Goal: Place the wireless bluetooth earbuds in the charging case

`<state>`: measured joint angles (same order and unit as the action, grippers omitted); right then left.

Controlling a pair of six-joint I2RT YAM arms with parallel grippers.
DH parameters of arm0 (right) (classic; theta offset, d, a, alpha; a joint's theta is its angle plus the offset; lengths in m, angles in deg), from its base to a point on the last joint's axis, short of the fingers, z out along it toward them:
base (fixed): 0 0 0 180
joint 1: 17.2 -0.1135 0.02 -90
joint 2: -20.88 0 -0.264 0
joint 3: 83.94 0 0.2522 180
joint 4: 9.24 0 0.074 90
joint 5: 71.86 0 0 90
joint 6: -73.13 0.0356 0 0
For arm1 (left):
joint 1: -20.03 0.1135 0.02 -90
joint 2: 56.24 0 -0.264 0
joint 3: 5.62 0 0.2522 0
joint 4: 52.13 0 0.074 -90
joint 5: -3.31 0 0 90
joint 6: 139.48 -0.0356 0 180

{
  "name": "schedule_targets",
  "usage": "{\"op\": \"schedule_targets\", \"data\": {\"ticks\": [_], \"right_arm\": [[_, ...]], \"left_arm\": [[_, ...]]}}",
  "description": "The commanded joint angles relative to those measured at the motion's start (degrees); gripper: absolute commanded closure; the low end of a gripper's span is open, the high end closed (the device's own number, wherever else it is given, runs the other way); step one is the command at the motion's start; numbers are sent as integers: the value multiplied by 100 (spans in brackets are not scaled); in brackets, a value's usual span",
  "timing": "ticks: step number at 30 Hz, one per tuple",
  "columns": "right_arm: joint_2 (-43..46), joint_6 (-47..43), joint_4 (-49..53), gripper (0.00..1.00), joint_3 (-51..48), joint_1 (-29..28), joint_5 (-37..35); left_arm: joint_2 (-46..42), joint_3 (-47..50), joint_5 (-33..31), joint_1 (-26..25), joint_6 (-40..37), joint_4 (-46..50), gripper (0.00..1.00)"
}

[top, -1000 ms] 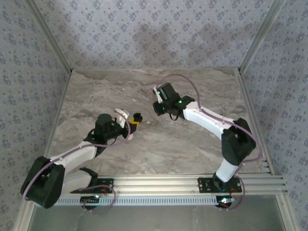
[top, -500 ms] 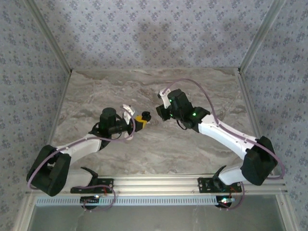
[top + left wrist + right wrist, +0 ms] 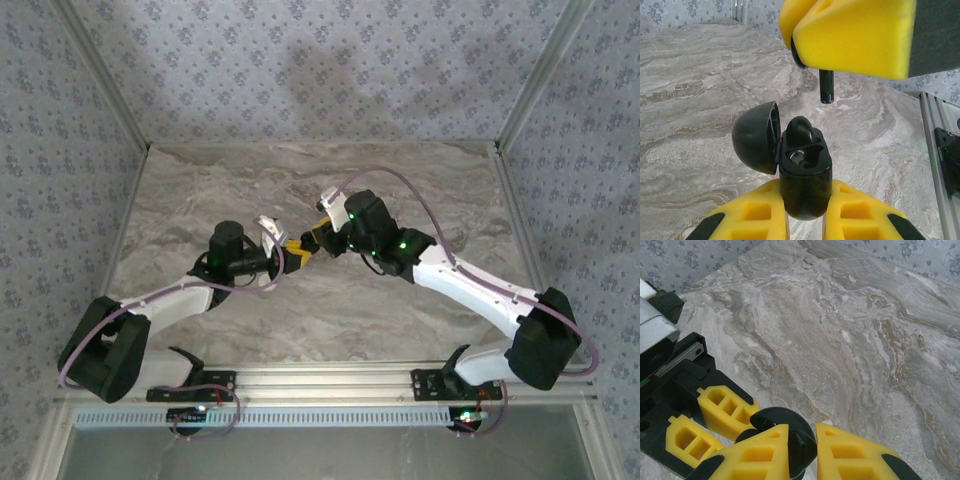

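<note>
Inserting: second earbud hangs stem-down just above open case; first earbud looks seated.
Left gripper: clamped on case.
Right gripper: pinching second earbud.
Next: lower stem into free socket.

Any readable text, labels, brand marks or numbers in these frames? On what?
No readable text anywhere.
No print visible on the charging case, the held earbud, the yellow finger pads or the table.
The wallpaper has a floral pattern only, no lettering.
</note>
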<state>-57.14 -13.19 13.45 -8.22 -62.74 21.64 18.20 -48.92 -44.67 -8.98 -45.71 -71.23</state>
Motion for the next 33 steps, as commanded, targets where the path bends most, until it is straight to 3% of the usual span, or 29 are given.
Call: {"op": "schedule_targets", "data": {"ticks": [1, 33], "right_arm": [[-18, -149, -162, 81, 22, -43, 141], [-213, -366, 94, 81, 12, -134, 427]], "left_arm": [[27, -202, 226, -34, 42, -239, 91], [-161, -219, 157, -35, 100, -353, 91]]}}
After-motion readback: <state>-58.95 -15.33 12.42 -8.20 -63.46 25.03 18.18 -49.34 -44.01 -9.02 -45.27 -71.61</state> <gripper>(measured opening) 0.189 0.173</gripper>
